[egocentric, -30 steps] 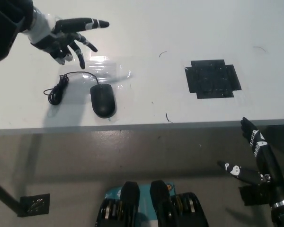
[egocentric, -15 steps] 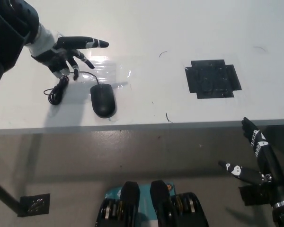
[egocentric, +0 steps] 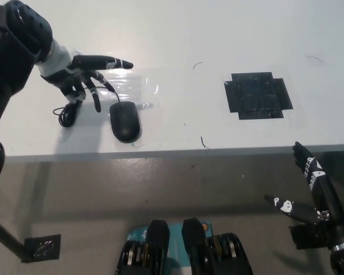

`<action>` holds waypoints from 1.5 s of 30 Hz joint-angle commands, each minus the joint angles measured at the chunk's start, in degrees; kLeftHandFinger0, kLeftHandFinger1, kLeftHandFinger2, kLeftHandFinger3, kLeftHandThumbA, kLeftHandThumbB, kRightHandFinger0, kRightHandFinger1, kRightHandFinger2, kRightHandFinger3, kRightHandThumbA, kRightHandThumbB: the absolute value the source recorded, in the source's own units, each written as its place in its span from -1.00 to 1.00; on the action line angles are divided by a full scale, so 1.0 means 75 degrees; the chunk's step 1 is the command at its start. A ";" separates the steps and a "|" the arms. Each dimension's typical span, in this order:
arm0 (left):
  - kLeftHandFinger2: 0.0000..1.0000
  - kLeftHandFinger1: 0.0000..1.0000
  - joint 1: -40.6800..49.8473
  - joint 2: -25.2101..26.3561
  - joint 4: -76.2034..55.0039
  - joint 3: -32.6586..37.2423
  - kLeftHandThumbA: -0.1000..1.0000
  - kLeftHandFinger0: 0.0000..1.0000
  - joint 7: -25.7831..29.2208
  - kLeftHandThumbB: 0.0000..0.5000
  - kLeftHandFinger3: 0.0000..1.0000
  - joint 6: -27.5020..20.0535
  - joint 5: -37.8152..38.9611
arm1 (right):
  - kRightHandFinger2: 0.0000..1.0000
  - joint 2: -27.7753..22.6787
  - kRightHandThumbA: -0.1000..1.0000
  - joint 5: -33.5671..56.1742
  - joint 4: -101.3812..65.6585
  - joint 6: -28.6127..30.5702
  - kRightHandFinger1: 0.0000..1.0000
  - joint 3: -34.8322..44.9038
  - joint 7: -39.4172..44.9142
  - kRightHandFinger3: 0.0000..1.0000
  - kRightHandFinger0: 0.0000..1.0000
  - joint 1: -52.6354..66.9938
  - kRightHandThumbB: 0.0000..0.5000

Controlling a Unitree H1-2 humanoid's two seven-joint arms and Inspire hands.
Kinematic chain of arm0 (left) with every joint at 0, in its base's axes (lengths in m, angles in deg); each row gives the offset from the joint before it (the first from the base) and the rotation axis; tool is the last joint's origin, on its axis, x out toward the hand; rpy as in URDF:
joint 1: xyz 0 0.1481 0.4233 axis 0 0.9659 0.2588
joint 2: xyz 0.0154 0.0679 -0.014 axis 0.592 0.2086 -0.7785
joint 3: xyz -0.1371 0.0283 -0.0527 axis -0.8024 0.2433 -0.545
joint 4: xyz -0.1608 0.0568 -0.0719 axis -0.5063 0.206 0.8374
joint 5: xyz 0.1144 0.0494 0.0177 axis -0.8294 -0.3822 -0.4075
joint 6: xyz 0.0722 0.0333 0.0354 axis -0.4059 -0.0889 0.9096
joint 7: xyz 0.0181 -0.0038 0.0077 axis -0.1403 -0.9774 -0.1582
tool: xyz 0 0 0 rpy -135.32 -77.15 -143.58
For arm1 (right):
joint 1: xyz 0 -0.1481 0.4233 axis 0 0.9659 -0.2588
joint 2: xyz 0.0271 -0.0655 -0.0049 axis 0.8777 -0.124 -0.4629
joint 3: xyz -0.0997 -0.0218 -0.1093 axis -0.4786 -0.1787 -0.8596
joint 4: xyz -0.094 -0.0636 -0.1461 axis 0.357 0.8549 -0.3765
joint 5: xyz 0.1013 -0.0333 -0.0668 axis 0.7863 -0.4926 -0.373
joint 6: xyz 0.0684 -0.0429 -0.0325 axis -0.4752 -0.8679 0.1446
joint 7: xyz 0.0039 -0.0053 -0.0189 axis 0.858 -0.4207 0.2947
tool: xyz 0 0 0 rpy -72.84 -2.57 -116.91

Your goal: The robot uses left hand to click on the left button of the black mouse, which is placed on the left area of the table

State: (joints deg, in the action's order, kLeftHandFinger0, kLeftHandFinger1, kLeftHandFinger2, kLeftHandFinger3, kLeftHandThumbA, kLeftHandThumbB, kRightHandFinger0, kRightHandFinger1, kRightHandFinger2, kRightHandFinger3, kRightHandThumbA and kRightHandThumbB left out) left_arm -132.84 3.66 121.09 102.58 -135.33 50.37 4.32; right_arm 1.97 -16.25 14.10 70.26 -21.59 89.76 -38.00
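1. The black mouse (egocentric: 125, 122) lies flat on the left part of the white table (egocentric: 178, 34), close to the table's near edge, with its narrower front end pointing away from the robot.
2. The mouse's black cable (egocentric: 74, 103) runs from the front end toward the left and gathers in a loose coil beside the mouse, lying on the table surface.
3. The left hand (egocentric: 80, 74) hangs over the table just behind and to the left of the mouse, above the cable coil. It holds nothing; its fingers are spread apart, one stretched straight toward picture right, the others curled downward toward the cable.
4. No part of the left hand touches the mouse; the nearest fingertip sits just beside the mouse's front left corner, with table surface showing between them.
5. A glossy patch of clear film (egocentric: 132, 86) lies on the table under and behind the mouse's front end.
6. A square of black tape (egocentric: 257, 95) is stuck to the table well to the right of the mouse.
7. The right hand (egocentric: 309, 189) rests below the table edge at the lower right, empty, with its fingers apart.
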 commanded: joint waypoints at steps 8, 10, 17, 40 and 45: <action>-0.32 -0.97 -0.0306 -0.0259 0.0394 -0.0273 1.00 -1.00 -0.0131 0.21 1.00 -0.0123 -0.0320 | 1.00 -0.0136 1.00 0.0058 -0.0372 -0.0057 1.00 0.0028 0.0058 1.00 1.00 -0.0199 -0.23; -0.32 -0.98 -0.0326 -0.0341 0.0465 -0.0324 1.00 -1.00 -0.0103 0.25 1.00 0.0072 -0.0342 | 1.00 -0.0156 1.00 0.0035 -0.0413 -0.0088 1.00 0.0024 0.0062 1.00 1.00 -0.0210 -0.23; -0.68 -1.00 -0.0345 -0.0445 0.0523 -0.0351 1.00 -1.00 -0.0153 0.31 1.00 -0.0253 -0.0535 | 1.00 -0.0159 1.00 0.0050 -0.0355 -0.0027 1.00 0.0010 0.0089 1.00 1.00 -0.0263 -0.25; -0.29 -1.00 -0.0635 -0.0337 0.0874 -0.0433 1.00 -1.00 -0.0041 0.26 1.00 -0.0550 -0.0959 | 1.00 -0.0198 1.00 0.0022 -0.0374 -0.0035 1.00 0.0030 0.0072 1.00 1.00 -0.0376 -0.26; -0.61 -1.00 -0.0608 -0.0341 0.0917 -0.0446 1.00 -1.00 0.0001 0.25 1.00 -0.0643 -0.1020 | 1.00 -0.0207 1.00 0.0087 -0.0434 -0.0104 1.00 0.0031 0.0113 1.00 1.00 -0.0365 -0.25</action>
State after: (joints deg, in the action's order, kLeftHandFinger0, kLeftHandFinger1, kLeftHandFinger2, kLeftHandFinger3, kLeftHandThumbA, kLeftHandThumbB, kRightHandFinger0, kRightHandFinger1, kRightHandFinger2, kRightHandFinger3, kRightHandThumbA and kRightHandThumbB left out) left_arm -132.98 -0.37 127.83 99.72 -135.48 47.36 -1.94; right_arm 1.58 -16.34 12.88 69.92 -21.62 89.94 -39.09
